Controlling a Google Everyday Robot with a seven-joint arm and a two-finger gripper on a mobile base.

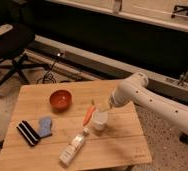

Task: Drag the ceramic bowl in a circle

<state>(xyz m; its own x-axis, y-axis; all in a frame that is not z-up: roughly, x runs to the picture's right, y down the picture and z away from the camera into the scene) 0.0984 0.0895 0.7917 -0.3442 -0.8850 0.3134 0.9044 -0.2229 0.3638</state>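
The ceramic bowl (60, 99) is a small, glossy red-orange bowl sitting upright on the wooden table (122, 147), left of centre and towards the back. My white arm reaches in from the right. Its gripper (103, 107) hangs open just above the white cup (99, 120) near the table's middle. That puts it well to the right of the bowl, and it is not touching the bowl. I see nothing held in it.
An orange carrot (89, 114) lies just left of the cup. A white bottle (73, 149) lies on its side near the front edge. A blue cloth (45, 126) and a black striped object (27, 133) sit at the front left. An office chair (9, 45) stands beyond the table's left.
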